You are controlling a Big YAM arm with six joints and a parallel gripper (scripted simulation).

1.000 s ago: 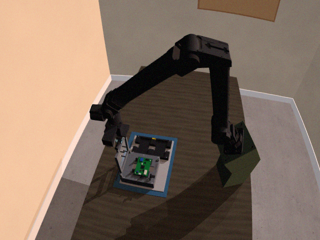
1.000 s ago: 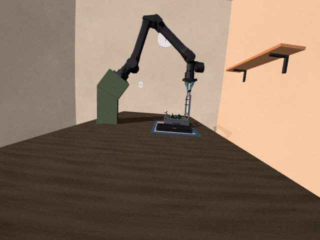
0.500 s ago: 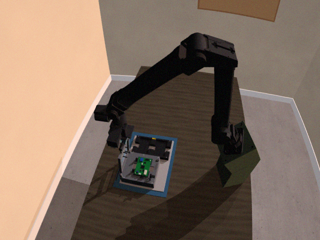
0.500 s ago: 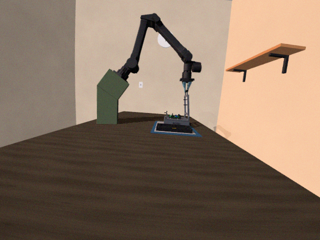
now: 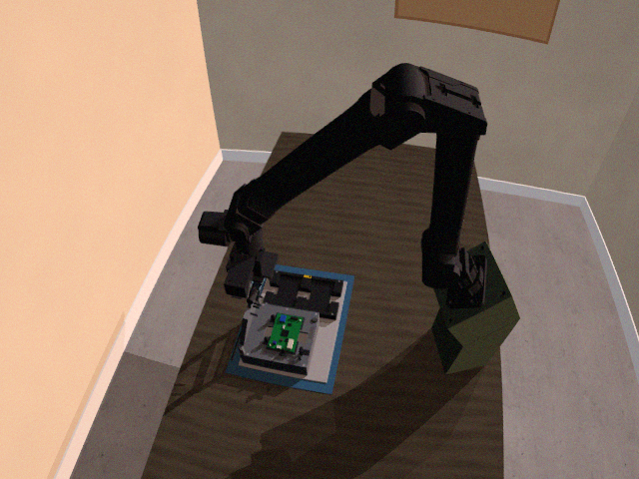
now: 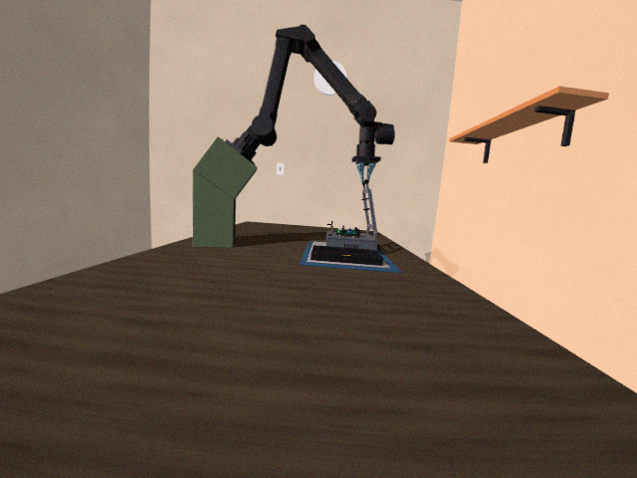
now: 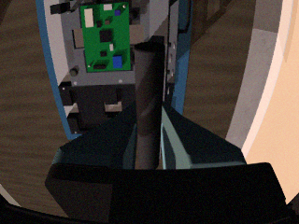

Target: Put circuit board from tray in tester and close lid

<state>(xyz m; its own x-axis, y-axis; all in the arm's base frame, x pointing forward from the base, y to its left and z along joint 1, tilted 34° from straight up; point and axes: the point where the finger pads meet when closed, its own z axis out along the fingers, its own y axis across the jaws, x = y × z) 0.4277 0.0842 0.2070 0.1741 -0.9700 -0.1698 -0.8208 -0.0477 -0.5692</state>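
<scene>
The green circuit board (image 5: pixel 286 332) lies face up on the plate of the grey tester (image 5: pixel 268 335), with its white connector (image 5: pixel 291 342) at the end away from the tray. The board also shows in the wrist view (image 7: pixel 107 36). The tester's lid (image 6: pixel 369 213) stands nearly upright on its hinge, on the side toward the peach wall. My gripper (image 6: pixel 365 173) points down above the lid's top edge and is shut on the lid's handle (image 7: pixel 149 112). The black tray (image 5: pixel 309 292) lies beside the tester, and both its pockets look empty.
Tester and tray sit on a blue mat (image 5: pixel 342 319) near the table's edge by the peach wall. The arm's green pedestal (image 5: pixel 477 319) stands at the table's other side. A wooden shelf (image 6: pixel 530 113) hangs high on the wall.
</scene>
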